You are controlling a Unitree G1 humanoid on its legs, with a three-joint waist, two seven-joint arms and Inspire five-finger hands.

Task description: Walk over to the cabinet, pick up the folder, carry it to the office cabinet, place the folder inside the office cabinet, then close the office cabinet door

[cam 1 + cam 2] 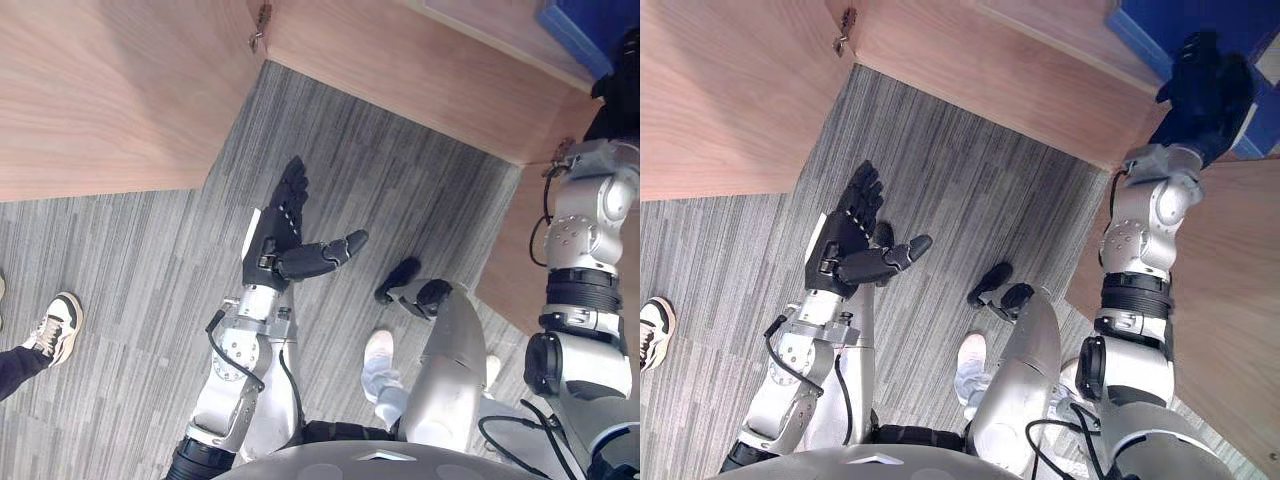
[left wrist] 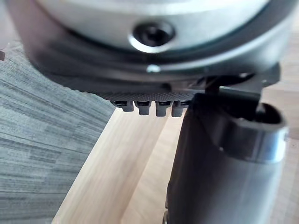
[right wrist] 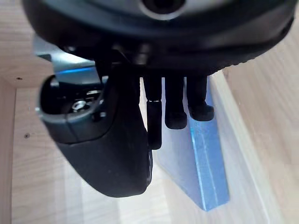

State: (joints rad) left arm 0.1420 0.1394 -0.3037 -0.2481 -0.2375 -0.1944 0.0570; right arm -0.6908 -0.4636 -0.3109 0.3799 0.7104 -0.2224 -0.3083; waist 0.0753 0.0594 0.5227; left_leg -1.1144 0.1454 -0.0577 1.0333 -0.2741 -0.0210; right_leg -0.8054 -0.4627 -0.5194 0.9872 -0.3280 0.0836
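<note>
Grey striped carpet (image 1: 120,250) in front of the wooden office cabinet (image 1: 400,70), with its door (image 1: 100,90) swung wide.

Head views had the left hand (image 1: 280,235) out over the carpet below the cabinet, palm up on edge, fingers straight and spread from the thumb, holding nothing. The right arm was reaching up, and its right hand (image 1: 1205,85) sat against the blue folder (image 1: 1140,25) inside the cabinet. The right eye and right wrist views really showed the folder: it lay on the cabinet's shelf, tucked along one wooden wall, long axis running roughly the way the fingers (image 3: 175,112) pointed. Those fingers hung loose and apart from the thumb, not clamped on anything; couldn't tell if they touched it. Someone's sneaker (image 1: 60,325) stood on the carpet, well away from the cabinet.
</note>
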